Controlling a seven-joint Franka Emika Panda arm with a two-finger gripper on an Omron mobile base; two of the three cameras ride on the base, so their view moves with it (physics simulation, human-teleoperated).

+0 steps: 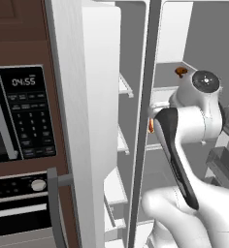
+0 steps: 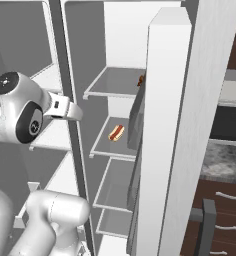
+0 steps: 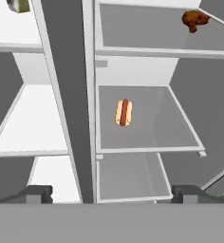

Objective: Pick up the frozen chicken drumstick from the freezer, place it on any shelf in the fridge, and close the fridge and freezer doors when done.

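My gripper (image 3: 112, 194) is spread wide with nothing between its fingers (image 3: 35, 193), which stand far apart at the bottom of my hand view. It faces the upright divider (image 3: 69, 95) between the two open halves of the unit. Ahead and to the right of my fingertips is the fridge (image 3: 180, 80), and the drumstick (image 3: 194, 20) lies well above and beyond them, far right on an upper shelf (image 3: 147, 38), close to the side wall. One shelf lower, nearer to my gripper and just right of the divider, a hot dog (image 3: 124, 112) lies on its own shelf. To the left of the divider is the freezer (image 3: 33, 118) with its pale shelves. In the left base view my arm (image 1: 194, 121) reaches toward the fridge, with the drumstick just above it.
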